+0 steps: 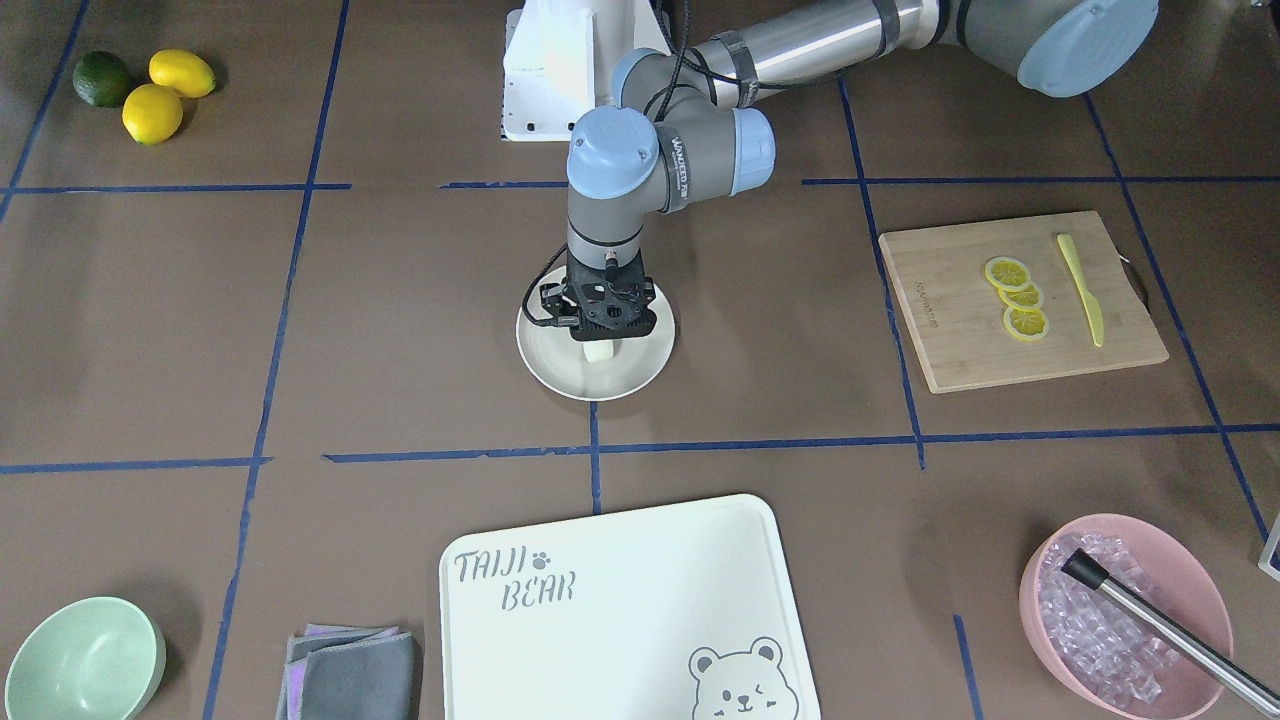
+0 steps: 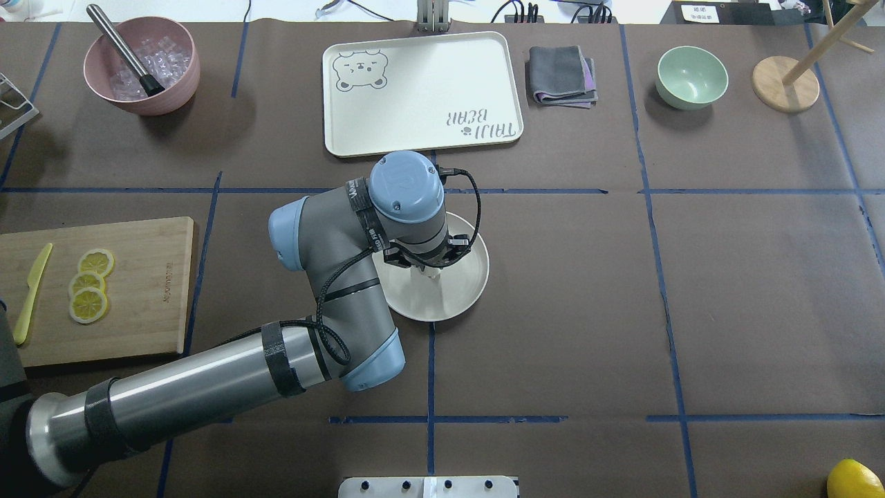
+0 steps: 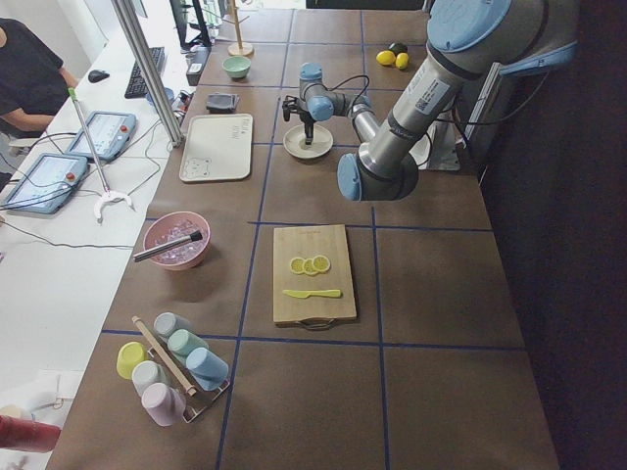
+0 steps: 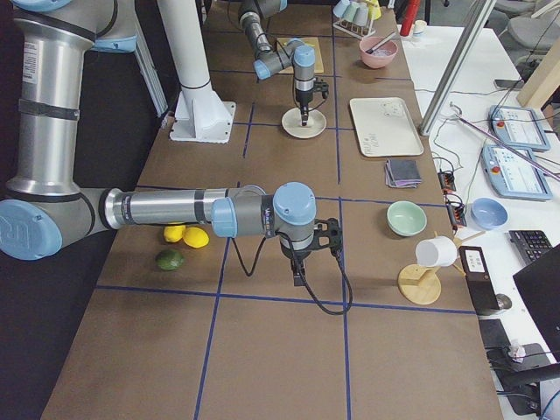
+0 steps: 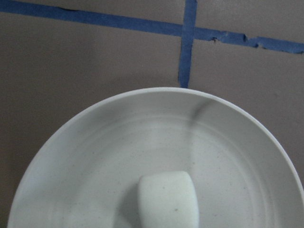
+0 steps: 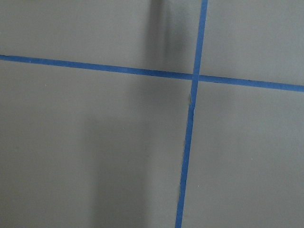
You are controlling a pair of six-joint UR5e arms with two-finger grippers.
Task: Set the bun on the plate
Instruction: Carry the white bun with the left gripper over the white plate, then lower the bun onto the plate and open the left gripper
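One small smooth white bun [image 1: 598, 350] is lying on the round cream-white plate [image 1: 560, 372], left jaws hanging straight above, likely for a low release. Overhead, the grey wrist [image 2: 406, 200] is hiding whether they are gripping. Right-side view: right jaws are idling well apart, state untellable.

bun [image 5: 168, 199]: small, white, smooth | at middle of plate [image 5: 95, 156]: round, cream-white
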